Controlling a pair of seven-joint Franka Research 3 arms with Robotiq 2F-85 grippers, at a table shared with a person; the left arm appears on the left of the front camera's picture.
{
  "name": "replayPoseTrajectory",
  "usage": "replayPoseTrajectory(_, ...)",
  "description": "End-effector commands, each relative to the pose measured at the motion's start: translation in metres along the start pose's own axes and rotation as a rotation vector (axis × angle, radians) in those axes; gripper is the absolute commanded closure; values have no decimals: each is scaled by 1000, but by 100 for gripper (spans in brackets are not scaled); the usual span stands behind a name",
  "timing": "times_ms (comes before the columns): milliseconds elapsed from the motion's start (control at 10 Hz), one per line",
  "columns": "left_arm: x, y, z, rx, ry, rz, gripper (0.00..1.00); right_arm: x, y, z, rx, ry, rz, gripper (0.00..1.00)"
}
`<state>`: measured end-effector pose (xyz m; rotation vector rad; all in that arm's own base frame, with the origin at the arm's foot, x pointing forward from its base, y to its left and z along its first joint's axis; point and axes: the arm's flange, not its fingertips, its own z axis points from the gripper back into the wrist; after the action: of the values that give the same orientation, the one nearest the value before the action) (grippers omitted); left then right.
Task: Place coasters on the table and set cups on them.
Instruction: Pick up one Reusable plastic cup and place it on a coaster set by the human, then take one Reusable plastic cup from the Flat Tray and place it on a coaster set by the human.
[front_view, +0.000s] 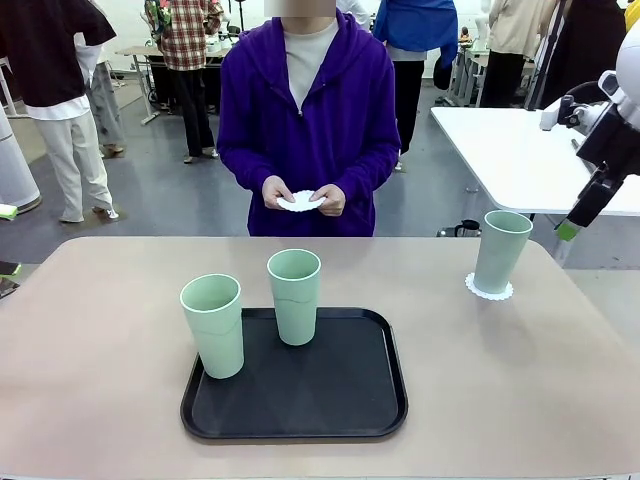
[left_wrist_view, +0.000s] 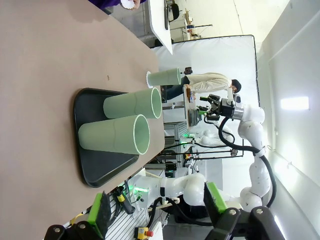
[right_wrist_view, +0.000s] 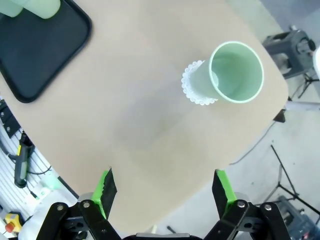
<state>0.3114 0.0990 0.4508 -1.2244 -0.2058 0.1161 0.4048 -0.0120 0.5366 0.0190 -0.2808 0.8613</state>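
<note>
Two mint-green cups stand on the black tray. A third cup stands upright on a lacy white coaster at the far right of the beige table. The person across the table holds another coaster in both hands. My right gripper hangs open above and to the right of that third cup, its fingers wide apart over the table's corner. My left gripper is open and holds nothing, looking across at the tray's cups.
A white table stands behind at the right. Other people stand farther back in the room. Bare tabletop lies between the tray and the coaster under the third cup.
</note>
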Motion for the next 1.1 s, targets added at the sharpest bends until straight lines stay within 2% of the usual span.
replayPoseTrajectory(0,0,0,2,-17,-4,-14,0,-8,-3,-5,-19,12,-8,0)
replayPoseTrajectory(1000,0,0,2,-17,-4,-14,0,-8,-3,-5,-19,12,-8,0)
